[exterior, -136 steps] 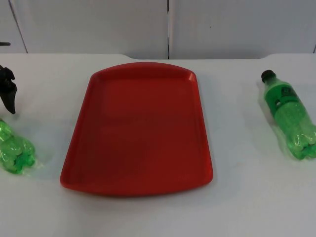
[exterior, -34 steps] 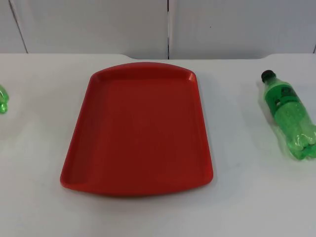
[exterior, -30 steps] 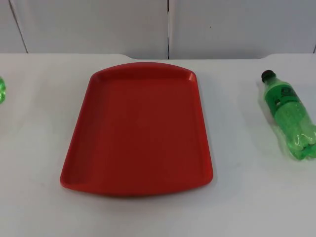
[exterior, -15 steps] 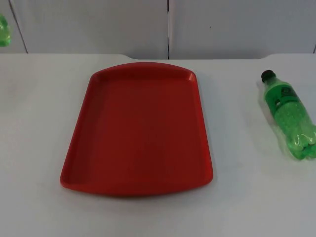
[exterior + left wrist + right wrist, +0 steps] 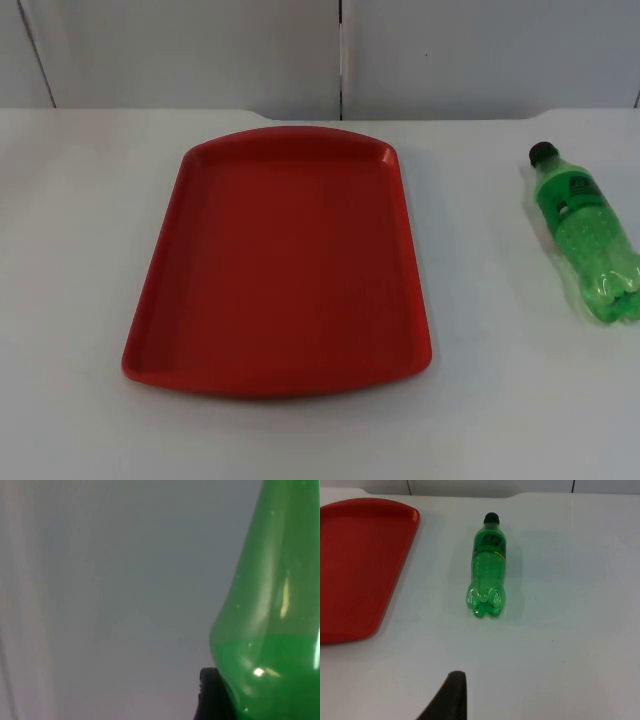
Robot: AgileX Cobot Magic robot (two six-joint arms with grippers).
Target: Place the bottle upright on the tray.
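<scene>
A red tray lies flat in the middle of the white table, also seen at its edge in the right wrist view. One green bottle hangs in the air against the grey wall, with my left gripper shut on it. A second green bottle with a black cap lies on its side right of the tray, cap toward the wall. My right gripper waits above the table, in front of that lying bottle and apart from it.
The grey partition wall closes off the table's far side. Bare white table stretches left of the tray and in front of it.
The bottle at the left edge of the top view rose from the table toward the wall and left that view. The tray and the right bottle have not moved.
</scene>
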